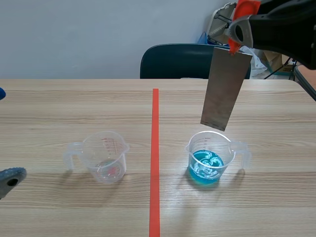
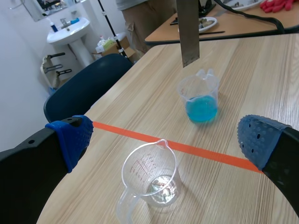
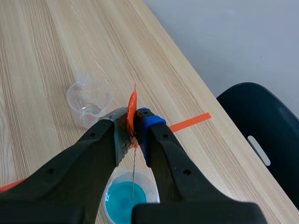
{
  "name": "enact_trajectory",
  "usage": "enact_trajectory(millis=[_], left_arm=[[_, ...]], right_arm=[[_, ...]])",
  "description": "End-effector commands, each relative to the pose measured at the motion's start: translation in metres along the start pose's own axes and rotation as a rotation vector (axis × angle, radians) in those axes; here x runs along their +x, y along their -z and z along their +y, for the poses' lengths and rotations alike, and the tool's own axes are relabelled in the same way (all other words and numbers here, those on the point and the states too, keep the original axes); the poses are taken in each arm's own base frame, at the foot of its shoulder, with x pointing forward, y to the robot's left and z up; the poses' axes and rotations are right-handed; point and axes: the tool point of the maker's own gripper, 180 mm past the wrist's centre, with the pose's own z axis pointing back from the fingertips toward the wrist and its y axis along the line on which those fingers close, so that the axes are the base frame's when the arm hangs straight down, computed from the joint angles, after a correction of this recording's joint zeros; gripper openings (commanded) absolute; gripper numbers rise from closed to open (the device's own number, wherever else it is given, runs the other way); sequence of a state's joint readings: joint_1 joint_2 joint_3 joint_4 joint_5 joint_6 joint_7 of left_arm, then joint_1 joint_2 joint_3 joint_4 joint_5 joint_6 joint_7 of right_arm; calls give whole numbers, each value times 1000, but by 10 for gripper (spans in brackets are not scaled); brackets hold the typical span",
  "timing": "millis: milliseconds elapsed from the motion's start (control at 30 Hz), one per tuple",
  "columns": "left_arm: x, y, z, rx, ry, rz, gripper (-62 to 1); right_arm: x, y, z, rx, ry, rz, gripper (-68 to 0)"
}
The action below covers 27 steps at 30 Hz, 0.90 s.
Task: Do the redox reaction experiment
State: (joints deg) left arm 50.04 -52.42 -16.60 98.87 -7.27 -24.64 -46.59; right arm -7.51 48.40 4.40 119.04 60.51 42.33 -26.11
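Note:
A grey metal strip [image 1: 224,89] with an orange tab at its top hangs from my right gripper [image 1: 238,30], which is shut on it high above the table. Its lower end hovers just above the clear beaker of blue liquid [image 1: 208,159] right of the tape line. In the right wrist view the strip [image 3: 133,170] shows edge-on between the fingers of the right gripper [image 3: 132,125], with the blue beaker [image 3: 125,199] straight below. An empty clear beaker [image 1: 104,157] stands left of the line. My left gripper [image 2: 163,140] is open to the left of the empty beaker [image 2: 148,179], and the blue beaker [image 2: 201,95] lies ahead under the strip [image 2: 188,30].
An orange-red tape line [image 1: 155,163] splits the wooden table. A dark blue chair [image 1: 180,61] stands behind the far edge. Beyond the table, in the left wrist view, are a white sink [image 2: 70,30], a person's legs and another table.

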Motion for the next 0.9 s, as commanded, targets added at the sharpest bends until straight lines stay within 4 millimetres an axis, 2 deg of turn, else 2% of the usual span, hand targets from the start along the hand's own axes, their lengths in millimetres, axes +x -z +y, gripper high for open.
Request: enact_trajectory(millis=[0, 500, 733, 867], left_arm=[[8, 1, 4, 5, -9, -32, 14], [11, 4, 10, -99, 29, 9, 14], [8, -4, 25, -54, 50, 32, 14], [4, -10, 24, -46, 34, 53, 14]], right_arm=[[6, -1, 0, 8, -12, -16, -665], [6, -1, 0, 8, -12, -16, -665], [6, -1, 0, 9, -12, -17, -665], [6, -1, 1, 9, -10, -18, -665]])
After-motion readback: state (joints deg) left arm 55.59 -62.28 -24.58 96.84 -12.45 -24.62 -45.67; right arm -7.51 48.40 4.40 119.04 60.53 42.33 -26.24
